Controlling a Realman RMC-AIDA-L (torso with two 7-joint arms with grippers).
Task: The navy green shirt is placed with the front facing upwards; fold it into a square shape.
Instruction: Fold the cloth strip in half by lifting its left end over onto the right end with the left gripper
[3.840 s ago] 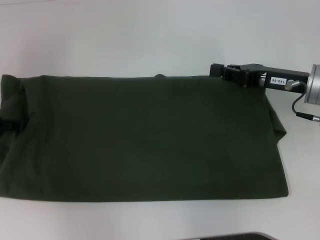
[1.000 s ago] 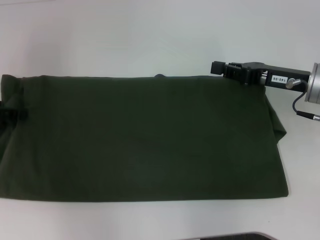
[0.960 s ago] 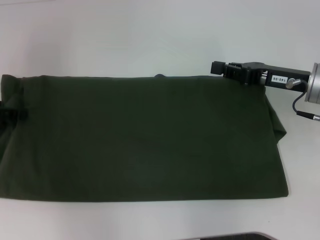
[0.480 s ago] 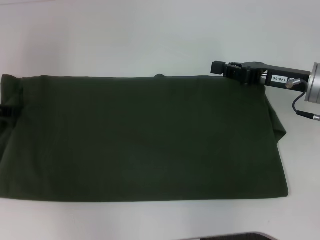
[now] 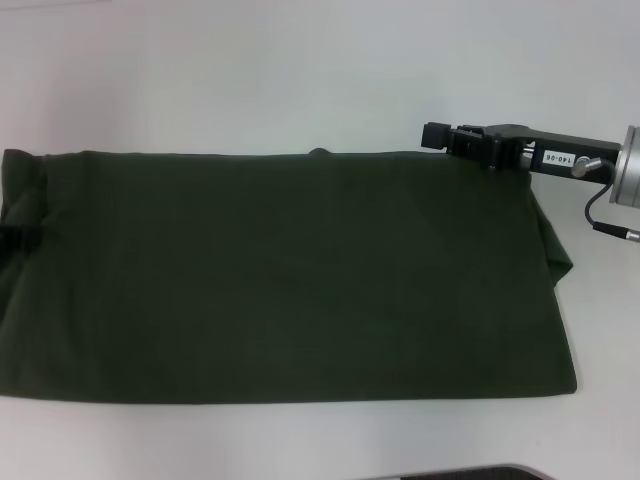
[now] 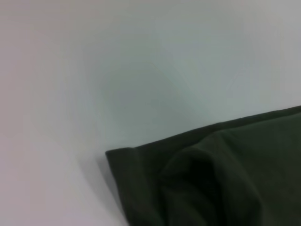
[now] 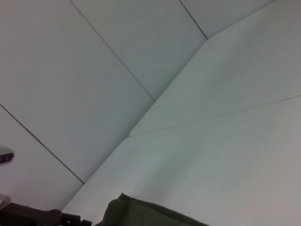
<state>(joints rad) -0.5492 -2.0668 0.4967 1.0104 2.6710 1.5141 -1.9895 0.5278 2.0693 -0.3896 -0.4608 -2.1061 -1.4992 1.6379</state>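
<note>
Dark green shirt (image 5: pixel 290 275) lies as a wide folded band across the table (image 5: pixel 300 80), not yet square. At its far right corner is the right gripper (image 5: pixel 440 137); its grasp I cannot tell.

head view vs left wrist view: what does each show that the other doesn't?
Only the head view shows the whole dark olive-green cotton shirt lying as a wide folded rectangle, with the right gripper at its far right corner and a dark bit, perhaps the left gripper, at the shirt's left edge. Only the left wrist view shows one corner of the shirt close up, with a rumpled fold bulging near the edge. Both show the shirt resting on the white table.
</note>
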